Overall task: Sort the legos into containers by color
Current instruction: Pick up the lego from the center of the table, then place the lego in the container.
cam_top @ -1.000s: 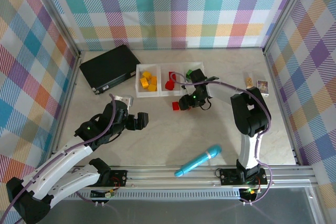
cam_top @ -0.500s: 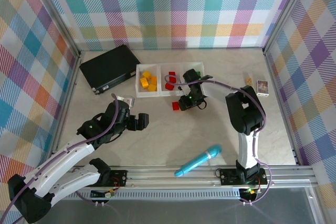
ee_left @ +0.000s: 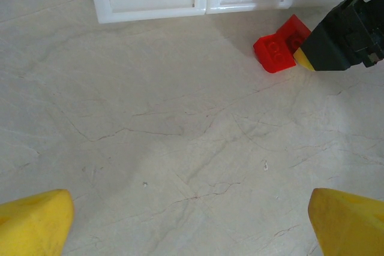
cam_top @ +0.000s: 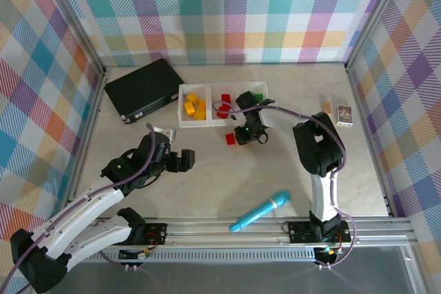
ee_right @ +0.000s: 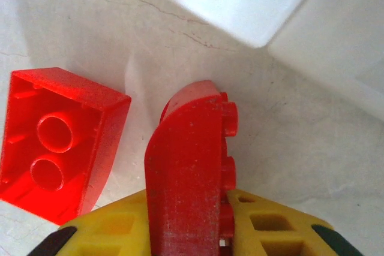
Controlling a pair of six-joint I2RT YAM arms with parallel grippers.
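Clamping a red brick (ee_right: 187,166) on edge, the right gripper (cam_top: 243,133) is pressing its yellow fingers (ee_right: 264,232) against the brick's two sides, just in front of the white tray (cam_top: 200,124) and below its middle compartment. Over the last second this gripper has been sliding a little leftward along the tray's front wall, and the arm behind it is folding in closer. That suggests the pick is made and the lift is still to come; whether the brick is already leaving the table is not clear.

A second red brick (ee_right: 57,142) is lying hollow side up just beside the held one, on the side away from the tray's right end. It will probably be the next one to fetch. The tray's middle compartment is already holding red bricks (cam_top: 224,105), the left one yellow bricks (cam_top: 195,107) and the right one a green brick (cam_top: 257,96), so the sorting is looking nearly finished.

The front wall is standing between the held brick and its compartment, so the brick needs raising first. The arm's cable is also looping over that part of the tray.

The left gripper (cam_top: 180,160) is hovering well in front of the tray's left end, fingers (ee_left: 33,220) wide apart and carrying nothing. A black case (cam_top: 145,87) is lying left of the tray and a blue stick (cam_top: 260,211) far in front of it (neither is in the way).
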